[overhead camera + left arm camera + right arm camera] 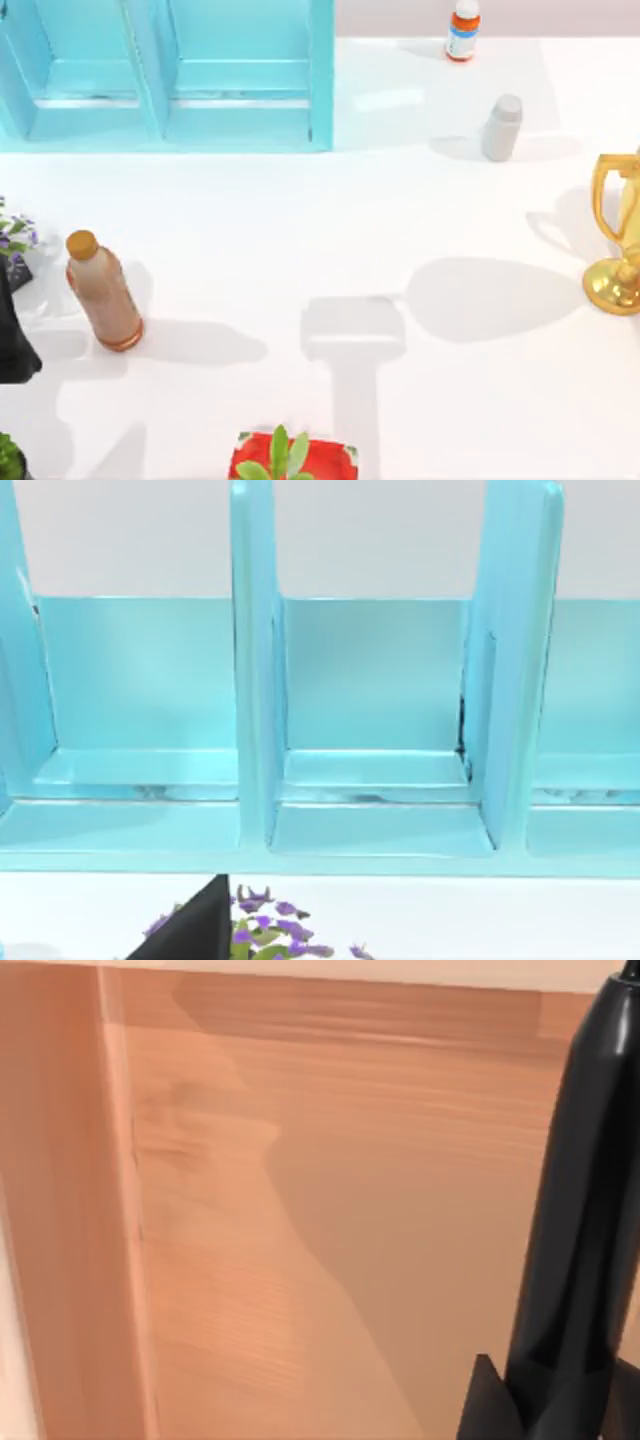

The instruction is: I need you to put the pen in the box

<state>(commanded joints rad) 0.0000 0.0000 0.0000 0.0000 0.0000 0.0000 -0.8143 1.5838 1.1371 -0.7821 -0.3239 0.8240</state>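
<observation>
My box point(165, 75) fills the tabletop's far left corner, cut off by the frame. The pen point(575, 1250) appears beside my right gripper's dark finger point(490, 1405), grip unclear. My left arm point(15, 340) sits at the left edge; its jaws I cannot tell.

The box point(320, 70) looks like smooth painted turquoise, faintly glossy, with scuffed edges inside. The counter point(300, 220) is matt white. The trophy point(620, 235) gleams like polished gold metal. The pen point(580, 1240) is glossy black plastic against wood-grained boards.
</observation>
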